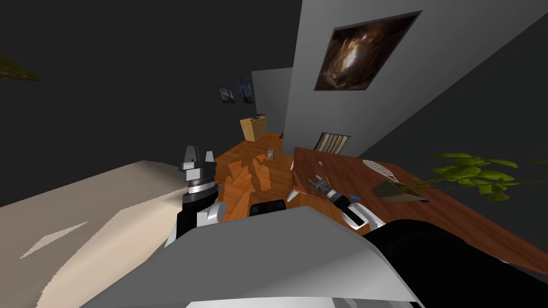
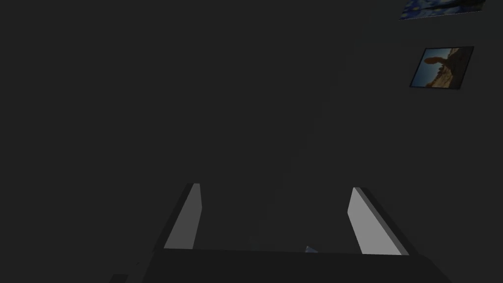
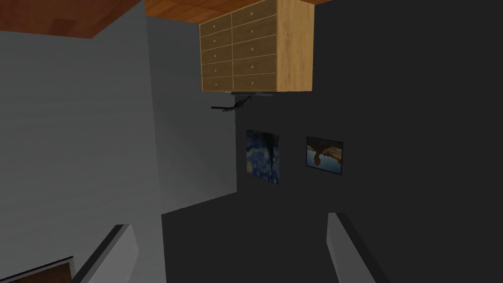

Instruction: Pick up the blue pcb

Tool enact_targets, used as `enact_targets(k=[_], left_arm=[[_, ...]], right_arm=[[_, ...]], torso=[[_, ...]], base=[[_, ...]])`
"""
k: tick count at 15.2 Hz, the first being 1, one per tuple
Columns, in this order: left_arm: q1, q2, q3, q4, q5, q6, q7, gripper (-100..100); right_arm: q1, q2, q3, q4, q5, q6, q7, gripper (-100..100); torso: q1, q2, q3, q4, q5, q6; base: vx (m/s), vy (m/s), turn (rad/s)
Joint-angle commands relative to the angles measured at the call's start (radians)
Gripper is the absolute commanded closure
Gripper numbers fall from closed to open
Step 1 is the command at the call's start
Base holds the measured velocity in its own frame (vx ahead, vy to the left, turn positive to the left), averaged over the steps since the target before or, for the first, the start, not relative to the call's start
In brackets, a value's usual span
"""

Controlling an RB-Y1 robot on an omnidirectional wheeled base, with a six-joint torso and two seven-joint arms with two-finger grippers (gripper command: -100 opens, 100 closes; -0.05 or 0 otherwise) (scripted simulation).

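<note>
Though small here, right gripper (image 1: 318,182) seemingly low over the table (image 1: 455,214), apart; left gripper (image 1: 199,156) upright, also apart.

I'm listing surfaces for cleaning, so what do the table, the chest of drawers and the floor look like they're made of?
The table looks like reddish-brown wood with a smooth finish, going by its faint grain streaks. The chest of drawers looks like pale matte wood with visible grain; what its small knobs are made of is unclear. The floor looks like orange wooden boards, judging by the plank pattern.
</note>
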Motion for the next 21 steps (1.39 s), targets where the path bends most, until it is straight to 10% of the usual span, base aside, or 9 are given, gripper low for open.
enact_targets(k=[1, 21], left_arm=[[0.0, 0.0, 0.0, 0.0, 0.0, 0.0, 0.0, 0], [0.0, 0.0, 0.0, 0.0, 0.0, 0.0, 0.0, 0]], right_arm=[[-0.003, -0.016, 0.002, 0.03, 0.026, 0.003, 0.05, -100], [-0.038, -0.136, 0.04, 0.298, 0.274, 0.03, 0.443, -100]], torso=[[0.0, 0.0, 0.0, 0.0, 0.0, 0.0], [-0.005, 0.002, 0.001, 0.0, -0.001, 0.0]], base=[[0.073, 0.067, 0.015], [0.058, 0.023, 0.004]])
